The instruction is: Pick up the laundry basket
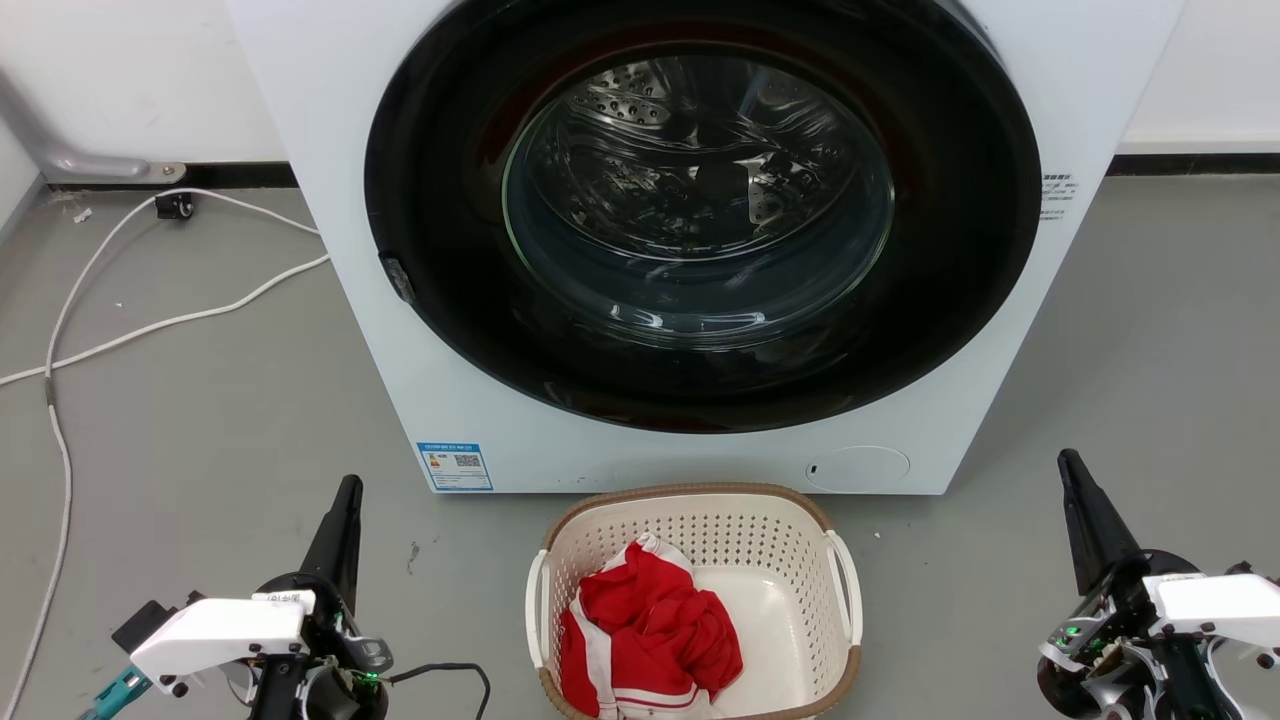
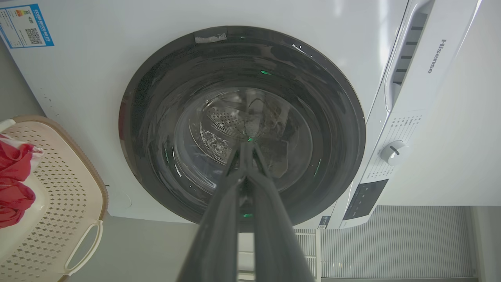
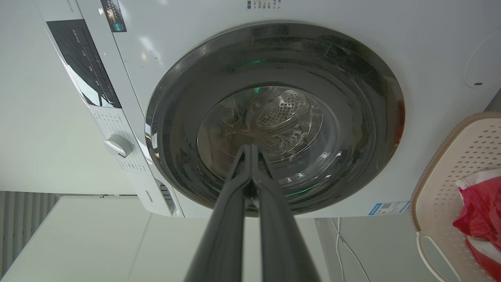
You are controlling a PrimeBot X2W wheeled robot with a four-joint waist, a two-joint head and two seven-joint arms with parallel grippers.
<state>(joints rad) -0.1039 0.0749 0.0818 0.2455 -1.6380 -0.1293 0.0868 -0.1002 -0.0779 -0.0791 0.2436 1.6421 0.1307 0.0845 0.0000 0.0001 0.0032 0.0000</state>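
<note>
Head view puts the basket [image 1: 700, 535] at 6 o'clock, standing on the floor [image 1: 200, 420] just in front of the washer [image 1: 700, 240], with a red garment [image 1: 640, 630] heaped in its left half. Your left gripper [image 1: 348, 490] sits at 8 o'clock and your right gripper [image 1: 1068, 462] at 4 o'clock. Both point toward 12 o'clock, at the washer rather than at the basket.

Both wrist views show the fingers pressed together at the tips, so each gripper is narrow and holds nothing. I judge you're at the very start: the reach hasn't begun and the basket is untouched.

From the left gripper the basket lies at about 3 o'clock, well apart; from the right gripper it lies at about 9 o'clock, also well apart. It sits between the two, a little nearer the left. In the left wrist view it shows at 8 o'clock, in the right wrist view at 4 o'clock, so neither gripper is lined up on it.

Next, you'll likely need to spread both pairs of fingers, turn each wrist inward and bring the left gripper to the left handle [image 1: 535, 610] and the right gripper to the right handle [image 1: 850, 590]. The handles look like thin loops close against the wall, so a finger has to slip behind each one. Then lift both sides evenly, or the basket may tip.
</note>
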